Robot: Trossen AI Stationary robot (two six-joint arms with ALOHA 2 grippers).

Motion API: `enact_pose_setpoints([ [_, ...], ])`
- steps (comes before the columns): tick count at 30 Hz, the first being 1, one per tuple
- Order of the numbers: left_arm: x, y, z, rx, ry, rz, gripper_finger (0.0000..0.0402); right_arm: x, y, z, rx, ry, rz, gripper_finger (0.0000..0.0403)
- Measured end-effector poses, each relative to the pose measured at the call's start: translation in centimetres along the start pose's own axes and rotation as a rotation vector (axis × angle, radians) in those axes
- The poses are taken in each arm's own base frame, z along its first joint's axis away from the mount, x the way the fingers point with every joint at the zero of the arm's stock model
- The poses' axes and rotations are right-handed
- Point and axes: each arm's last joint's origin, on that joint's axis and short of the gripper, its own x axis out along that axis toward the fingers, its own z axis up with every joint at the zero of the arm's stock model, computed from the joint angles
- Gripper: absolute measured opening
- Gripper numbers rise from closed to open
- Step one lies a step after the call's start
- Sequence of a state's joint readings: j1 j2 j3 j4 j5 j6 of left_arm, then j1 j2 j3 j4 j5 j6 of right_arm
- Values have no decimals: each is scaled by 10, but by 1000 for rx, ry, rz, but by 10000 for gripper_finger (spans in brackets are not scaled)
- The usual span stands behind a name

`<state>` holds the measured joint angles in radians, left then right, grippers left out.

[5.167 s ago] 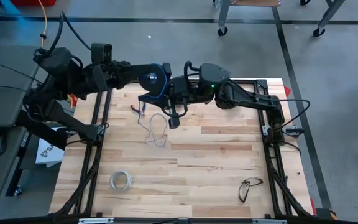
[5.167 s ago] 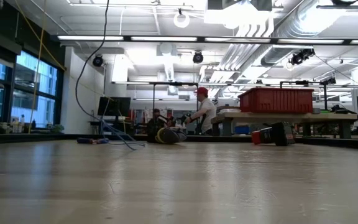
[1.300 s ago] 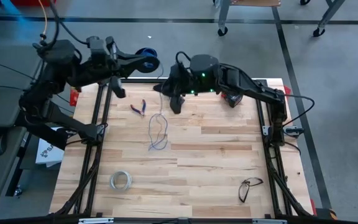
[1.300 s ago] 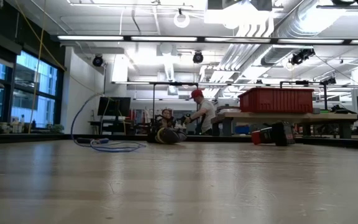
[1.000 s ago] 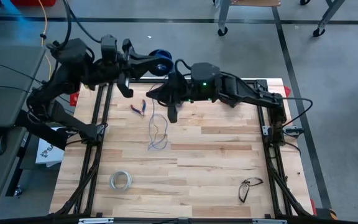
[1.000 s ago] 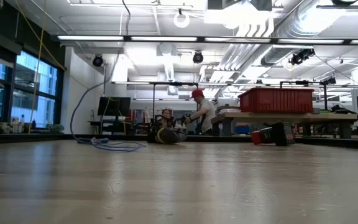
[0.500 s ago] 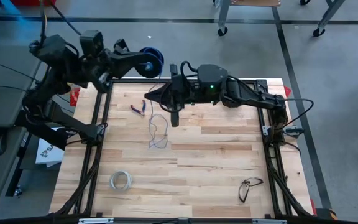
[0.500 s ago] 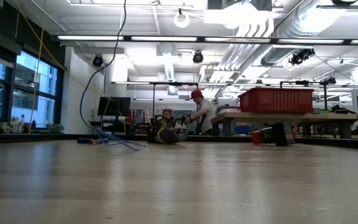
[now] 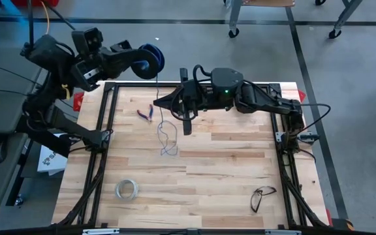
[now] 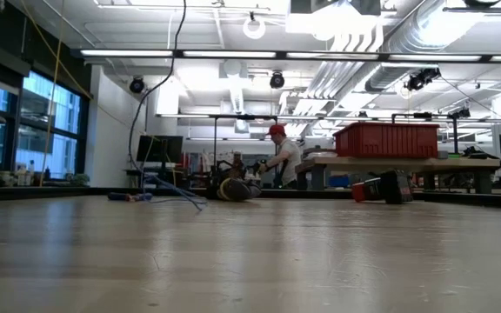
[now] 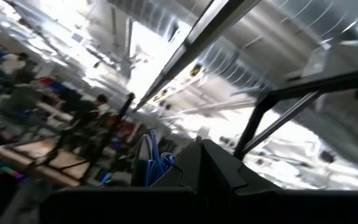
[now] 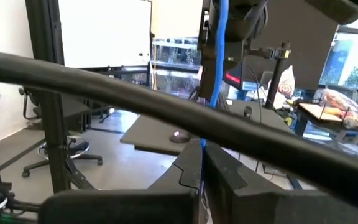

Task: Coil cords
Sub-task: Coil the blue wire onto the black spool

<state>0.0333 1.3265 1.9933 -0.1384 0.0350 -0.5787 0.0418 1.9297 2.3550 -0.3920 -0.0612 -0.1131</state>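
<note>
Left claw (image 9: 142,61) clamped on the spool (image 9: 150,59), held up past the worktop's (image 9: 227,170) far-left corner. Right claw (image 9: 183,111) pinched shut on the wire (image 9: 167,138) — slack loops lie on the wood below it. Wire looks light, limp, snag-prone; grip near the spool, keep tension. No containers on the worktop — just pliers (image 9: 145,113), tape ring (image 9: 126,189), glasses (image 9: 261,196).

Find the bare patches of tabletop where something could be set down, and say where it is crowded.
Free: the wide stretch of table between the tape ring and the glasses, and the middle right. Crowded: the far left part, where the loose wire, the pliers and the right gripper sit close.
</note>
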Motion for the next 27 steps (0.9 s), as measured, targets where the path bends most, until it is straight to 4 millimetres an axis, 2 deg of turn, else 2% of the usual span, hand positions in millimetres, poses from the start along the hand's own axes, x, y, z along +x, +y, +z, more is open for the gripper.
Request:
enact_pose_setpoints([
  [6, 11, 2, -2, -73, -58, -53, 1, 12, 4, -3, -6, -66, 5, 0],
  [11, 26, 11, -20, -241, 34, -81, 1, 22, 5, -8, -49, -104, 1, 0],
  [16, 33, 13, -32, -369, 105, -95, 1, 20, 3, -5, -61, -128, -6, 0],
  [27, 30, 12, -49, -489, 258, -8, 1, 14, 1, 1, -127, -127, -15, 0],
])
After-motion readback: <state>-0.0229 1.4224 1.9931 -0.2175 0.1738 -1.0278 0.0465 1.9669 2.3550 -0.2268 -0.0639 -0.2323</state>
